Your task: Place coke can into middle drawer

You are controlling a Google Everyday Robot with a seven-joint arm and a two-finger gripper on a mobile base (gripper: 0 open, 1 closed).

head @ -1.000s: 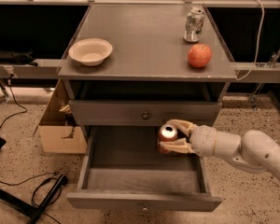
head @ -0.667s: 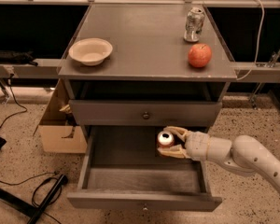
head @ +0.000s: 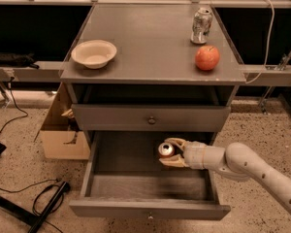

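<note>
robot arm lowers a soda: the tool (head: pixel 170 152) clasps the coke can (head: pixel 165 149) by its sides, above the right rear of the open middle drawer (head: pixel 136 186). the can looks light, thin-walled and slick, so a mid-body hold suits it. the middle drawer's floor offers room leftward and frontward; its right wall and the closed drawer (head: pixel 116 118) above it sit close.

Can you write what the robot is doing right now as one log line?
hand: over open middle drawer | grip: shut on coke can | release: not yet done
</note>
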